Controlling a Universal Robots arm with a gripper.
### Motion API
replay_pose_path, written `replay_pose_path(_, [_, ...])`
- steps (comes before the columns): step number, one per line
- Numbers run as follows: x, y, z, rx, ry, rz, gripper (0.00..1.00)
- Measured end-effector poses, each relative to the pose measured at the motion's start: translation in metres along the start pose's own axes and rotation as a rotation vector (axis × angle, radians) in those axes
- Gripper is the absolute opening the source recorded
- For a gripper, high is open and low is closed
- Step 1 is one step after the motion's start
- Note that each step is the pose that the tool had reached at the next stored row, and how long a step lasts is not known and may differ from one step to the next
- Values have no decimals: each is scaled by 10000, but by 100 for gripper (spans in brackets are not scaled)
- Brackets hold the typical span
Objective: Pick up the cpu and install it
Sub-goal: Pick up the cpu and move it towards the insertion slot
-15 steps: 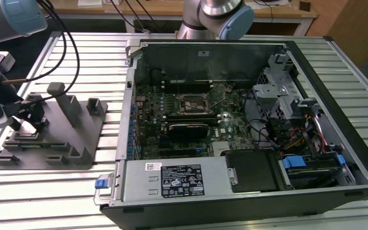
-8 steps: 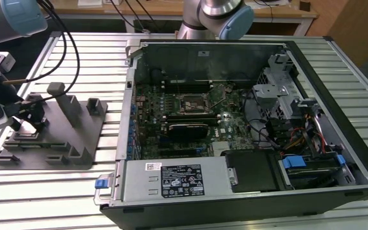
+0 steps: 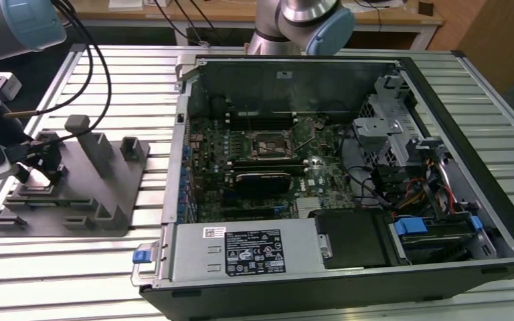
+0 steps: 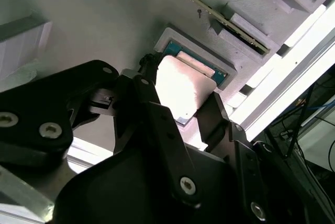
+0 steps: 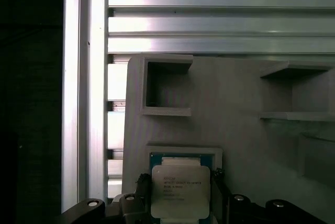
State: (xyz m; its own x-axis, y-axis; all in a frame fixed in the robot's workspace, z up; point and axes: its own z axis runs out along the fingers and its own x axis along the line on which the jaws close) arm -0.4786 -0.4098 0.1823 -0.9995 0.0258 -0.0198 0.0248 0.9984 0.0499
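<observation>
The cpu (image 5: 180, 190), a small square chip with a silvery top plate, lies in a shallow framed recess of the grey fixture block (image 5: 241, 93). In the second wrist view the cpu (image 4: 183, 85) shows as a bright square. My gripper (image 5: 179, 182) is low over it, with one black finger (image 4: 149, 85) against one edge and the other finger (image 4: 212, 111) against the opposite edge, and no gap visible. In the exterior view the gripper (image 3: 38, 160) is at the fixture block (image 3: 105, 180), at the exterior view's left. The motherboard socket (image 3: 269, 144) sits inside the open computer case.
The fixture block carries upright posts (image 3: 83, 137) and other pockets (image 5: 166, 85). The open computer case (image 3: 347, 167) with drives and cables fills the exterior view's right. Both stand on a ribbed aluminium table (image 3: 69, 267). Cables (image 3: 88, 60) hang from the arm.
</observation>
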Motion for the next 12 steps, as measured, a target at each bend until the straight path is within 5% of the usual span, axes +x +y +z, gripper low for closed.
replay_pose_path(7, [-1,1,-3,-1,-2,1,55])
replay_pose_path(12, [-6,5,-84,-1,-2,1,55])
